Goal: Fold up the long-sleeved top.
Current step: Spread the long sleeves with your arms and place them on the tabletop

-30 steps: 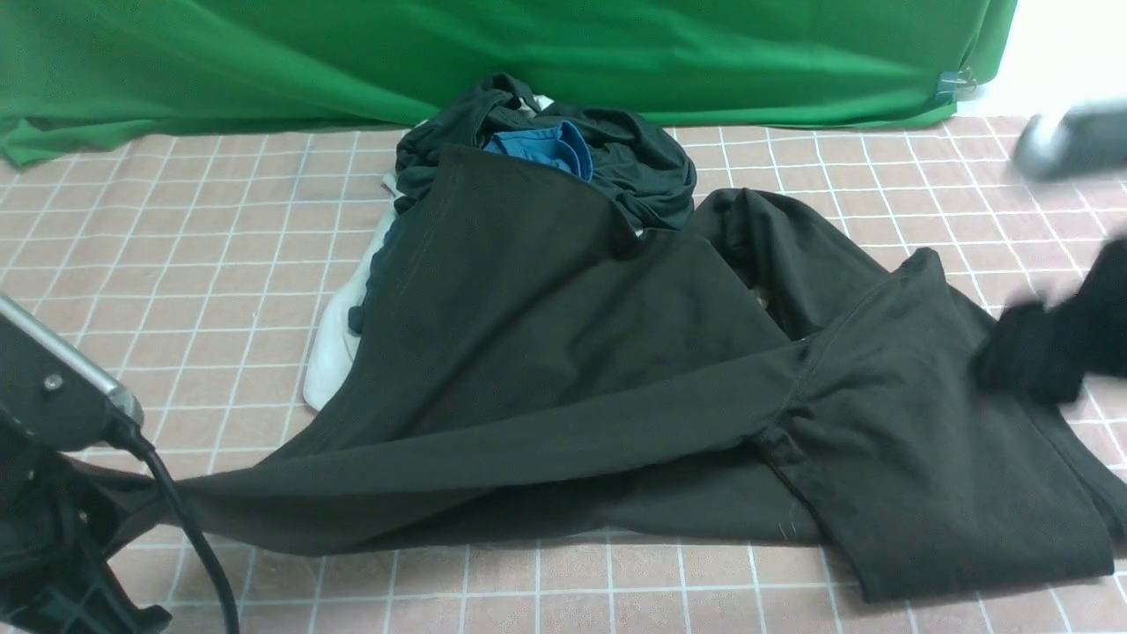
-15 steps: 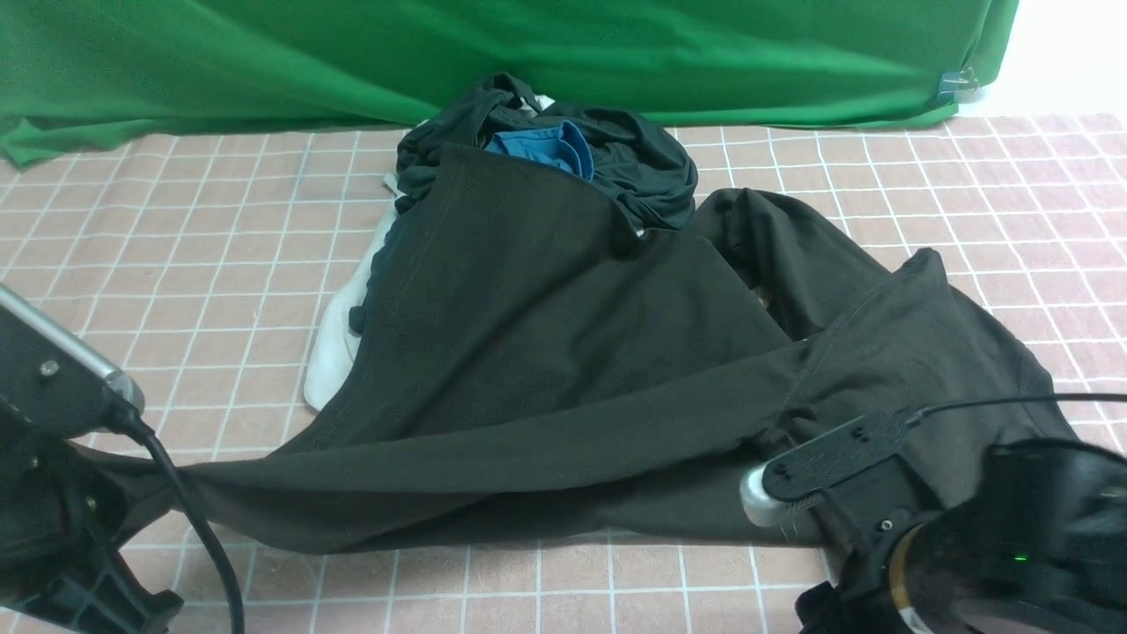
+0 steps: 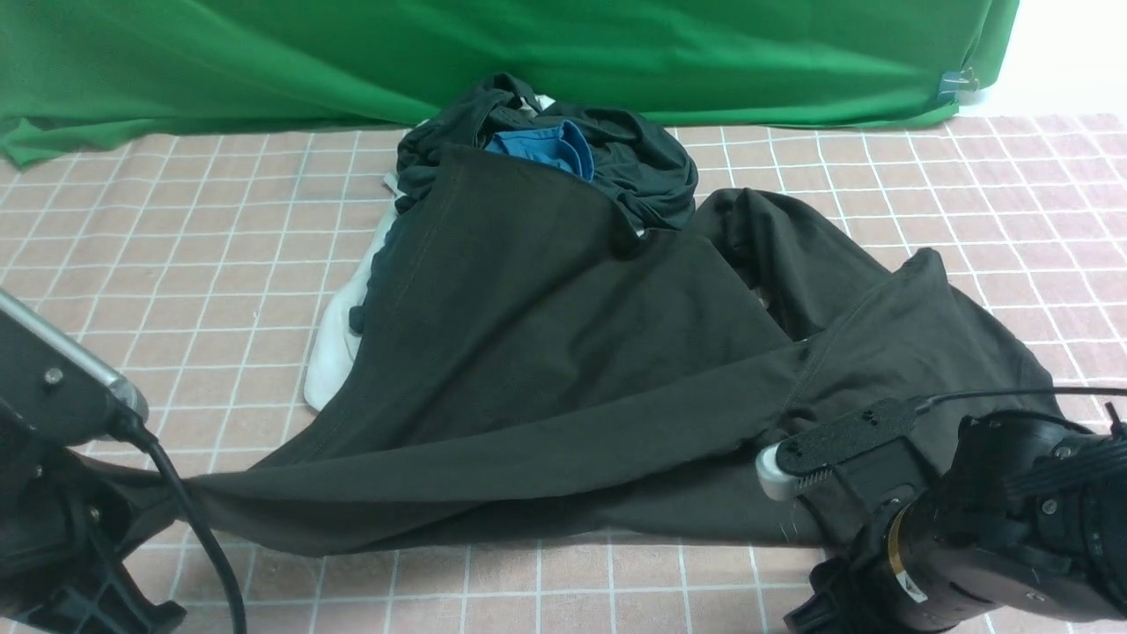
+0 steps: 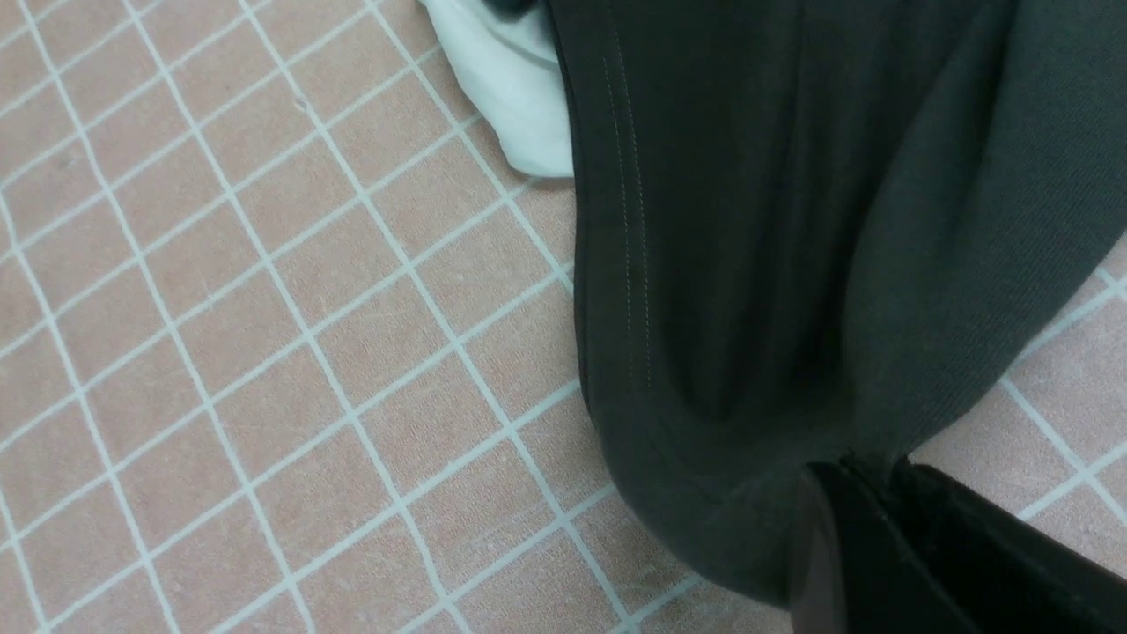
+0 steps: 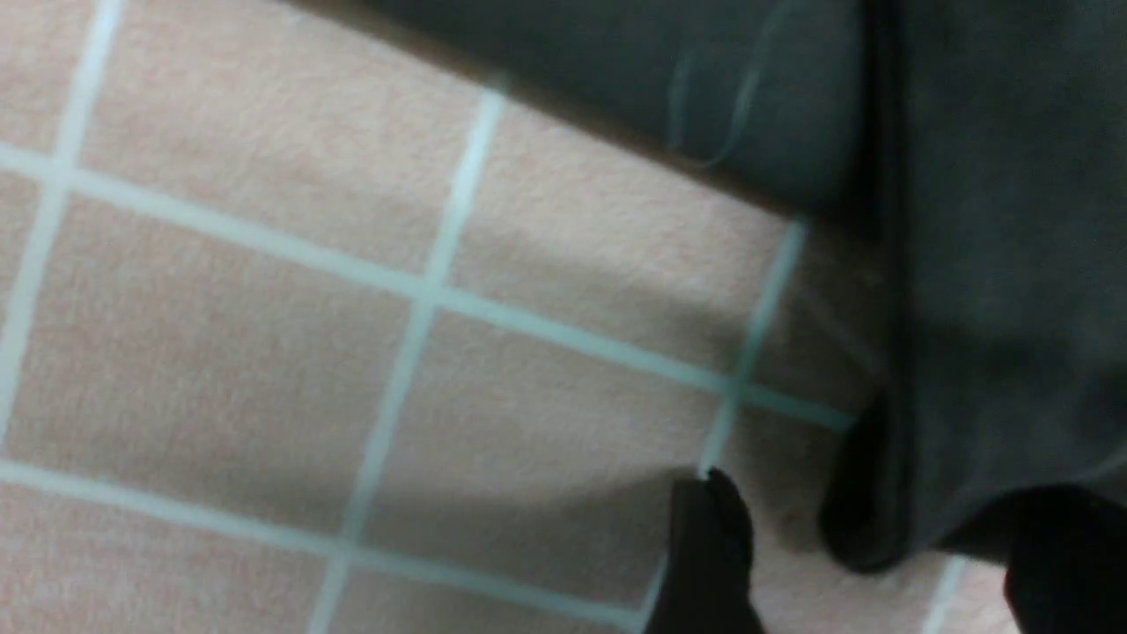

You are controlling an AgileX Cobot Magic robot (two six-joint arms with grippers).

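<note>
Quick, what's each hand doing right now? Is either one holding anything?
Left hand: closed, pinching the black long-sleeved top.
Right hand: open, straddling the top's edge, not gripping it yet.

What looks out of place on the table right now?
The long-sleeved top is not lying flat: its far part drapes over a dark garment, a blue T-shirt and a white cloth, leaving it humped and creased.

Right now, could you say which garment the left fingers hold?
The big black long-sleeved top spread in front, not the blue shirt, white cloth or bunched dark garment.
</note>
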